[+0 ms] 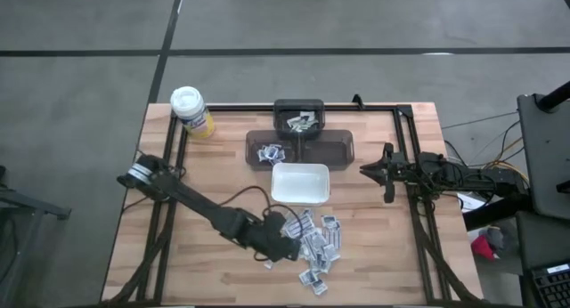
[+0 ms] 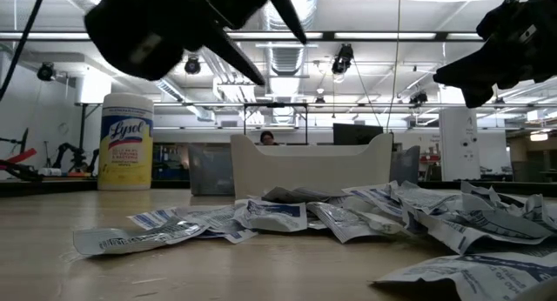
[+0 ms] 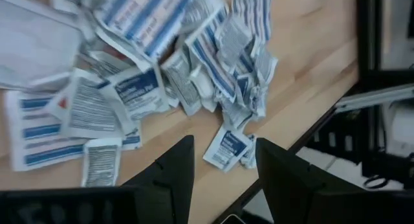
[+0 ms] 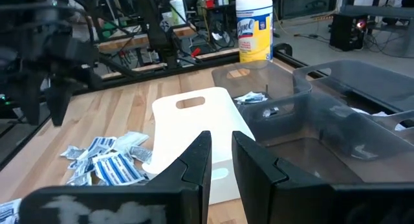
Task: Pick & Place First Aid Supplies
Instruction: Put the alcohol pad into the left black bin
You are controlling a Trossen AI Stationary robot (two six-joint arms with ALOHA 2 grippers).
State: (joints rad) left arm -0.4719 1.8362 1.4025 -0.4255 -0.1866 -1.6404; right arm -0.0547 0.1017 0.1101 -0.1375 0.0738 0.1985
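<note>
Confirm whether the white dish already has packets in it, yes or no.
No: in the high view the white dish shows only its bare white floor, while the packets lie scattered on the table beside it.

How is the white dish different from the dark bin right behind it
The white dish is opaque, bright and looks empty from above; the dark bin is smoky, see-through plastic and holds a few packets. The dish is one open rectangle, smaller; the bin is wider, with a divider and a further compartment behind. Both sit flat on the wooden table, touching or nearly so.

Packet (image 3: 228, 148) print blurred, unreadable
</note>
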